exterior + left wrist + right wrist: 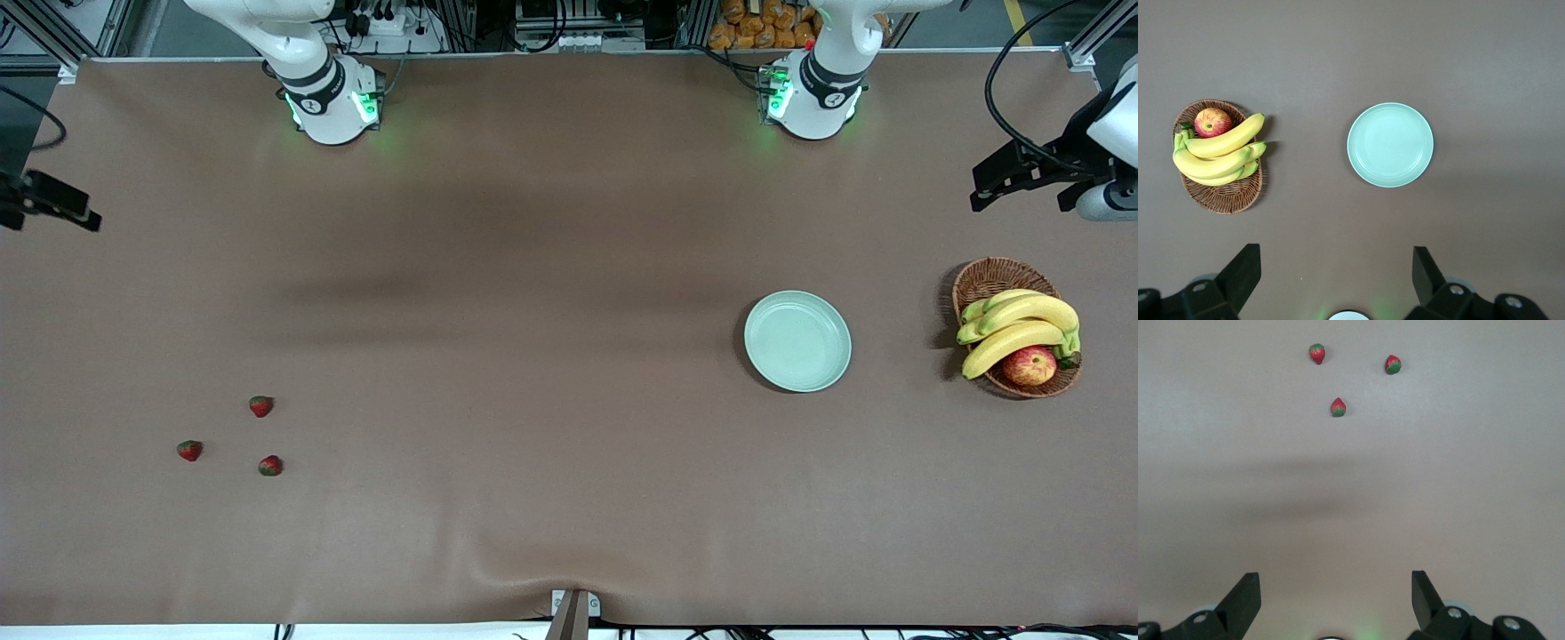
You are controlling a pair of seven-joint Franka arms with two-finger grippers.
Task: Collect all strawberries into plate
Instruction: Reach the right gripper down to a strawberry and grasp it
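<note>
Both tools [1331, 280] [1335, 600] raised, fingers wide apart.

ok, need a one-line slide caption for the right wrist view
Right gripper, fingers open, high over bare table, three strawberries ahead, none picked yet.

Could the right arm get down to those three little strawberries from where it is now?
Probably yes. The three strawberries lie apart on bare table at the right arm's end, nothing on or around them. The right gripper hangs over open table near them, fingers open.
</note>
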